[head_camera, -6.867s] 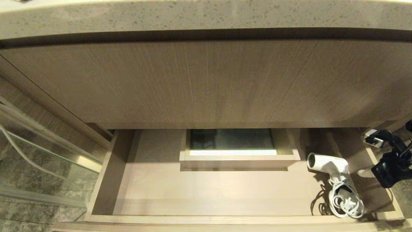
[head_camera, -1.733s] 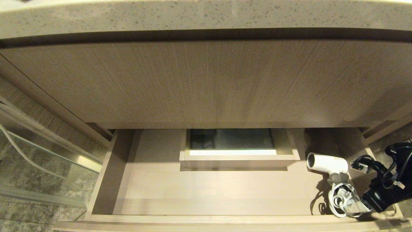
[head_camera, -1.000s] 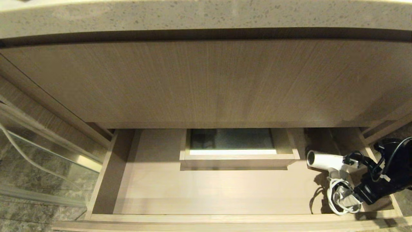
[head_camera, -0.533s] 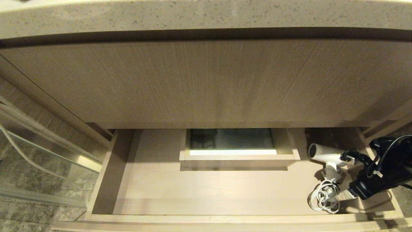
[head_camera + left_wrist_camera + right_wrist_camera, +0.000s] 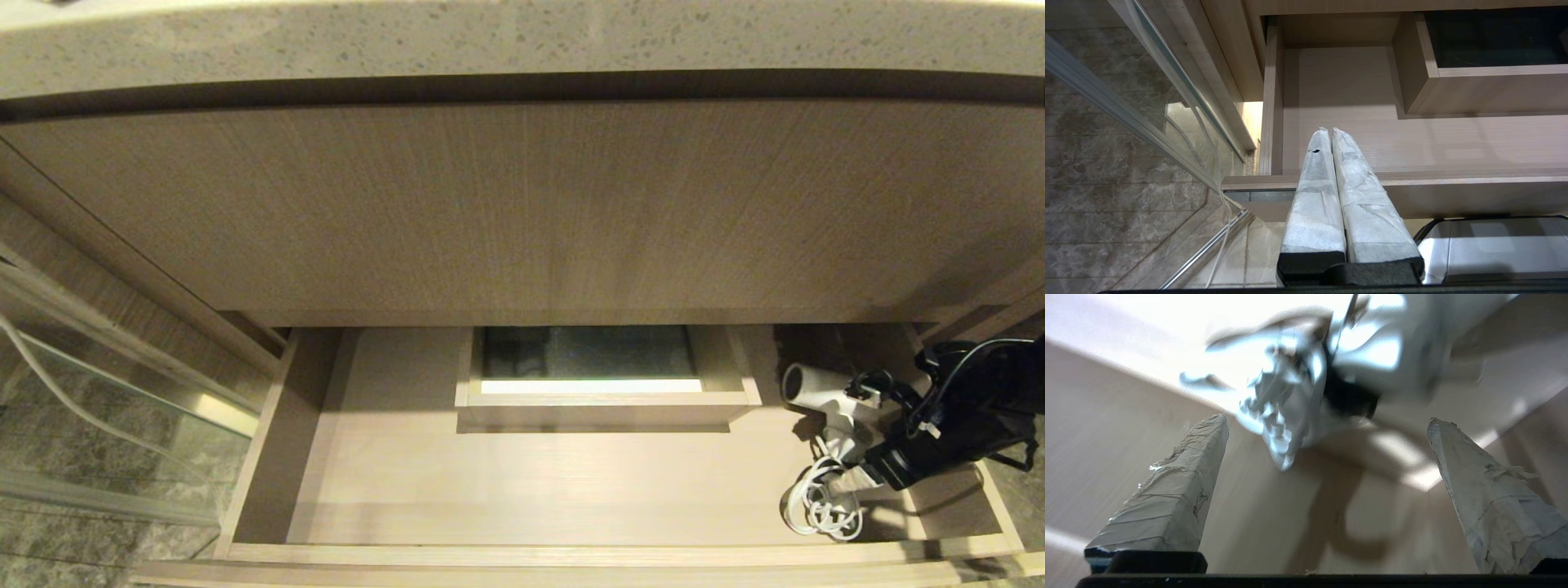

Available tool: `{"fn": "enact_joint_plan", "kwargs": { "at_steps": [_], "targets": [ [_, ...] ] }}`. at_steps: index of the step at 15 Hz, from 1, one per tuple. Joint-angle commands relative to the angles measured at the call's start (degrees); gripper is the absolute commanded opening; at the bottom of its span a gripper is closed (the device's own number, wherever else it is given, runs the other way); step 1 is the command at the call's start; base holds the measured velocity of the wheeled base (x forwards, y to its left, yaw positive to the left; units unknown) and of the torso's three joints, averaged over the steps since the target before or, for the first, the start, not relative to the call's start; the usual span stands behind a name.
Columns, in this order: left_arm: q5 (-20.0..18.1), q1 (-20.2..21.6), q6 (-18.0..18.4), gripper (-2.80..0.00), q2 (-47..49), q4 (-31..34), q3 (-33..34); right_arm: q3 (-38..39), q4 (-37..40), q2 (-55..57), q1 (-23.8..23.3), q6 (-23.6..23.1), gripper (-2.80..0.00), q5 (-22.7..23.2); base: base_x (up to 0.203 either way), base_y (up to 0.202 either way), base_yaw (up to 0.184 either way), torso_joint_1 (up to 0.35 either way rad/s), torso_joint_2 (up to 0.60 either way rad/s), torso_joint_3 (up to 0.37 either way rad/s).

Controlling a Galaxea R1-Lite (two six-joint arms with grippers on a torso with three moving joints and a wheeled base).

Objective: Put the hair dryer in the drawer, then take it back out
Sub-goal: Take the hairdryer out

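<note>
Since a moment ago, our right hand (image 5: 849,437) has slid in over the hair dryer (image 5: 808,390), and its coiled cord (image 5: 820,502) has shifted toward the middle of the drawer (image 5: 522,490). Our fingers (image 5: 1171,498) are spread wide and hold nothing. We think the dryer is light, hard and smooth, so its handle is the best place to hold. Our black arm leaves that handle in view. Our left hand (image 5: 1331,132) waits, pressed together, by the drawer's left front corner.
</note>
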Motion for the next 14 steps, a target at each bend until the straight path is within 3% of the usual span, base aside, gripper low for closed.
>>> {"fn": "enact_joint_plan", "kwargs": {
  "at_steps": [1,4,14],
  "targets": [
    [0.00,0.00,0.00,-2.80,-0.09,-0.02,0.00,-2.39,-0.63,2.99,0.21,-0.20,0.00,0.09,0.000,0.000,0.000,0.000,0.00,0.000],
    [0.00,0.00,0.00,-2.80,-0.08,-0.02,0.00,-4.17,-6.14,5.51,1.09,1.99,0.00,-0.08,0.000,0.000,0.000,0.000,0.00,0.000],
    [0.00,0.00,0.00,-2.80,-0.09,-0.02,0.00,-10.03,-10.17,11.70,1.40,4.36,0.00,-0.23,0.000,0.000,0.000,0.000,0.00,0.000]
  ]
}}
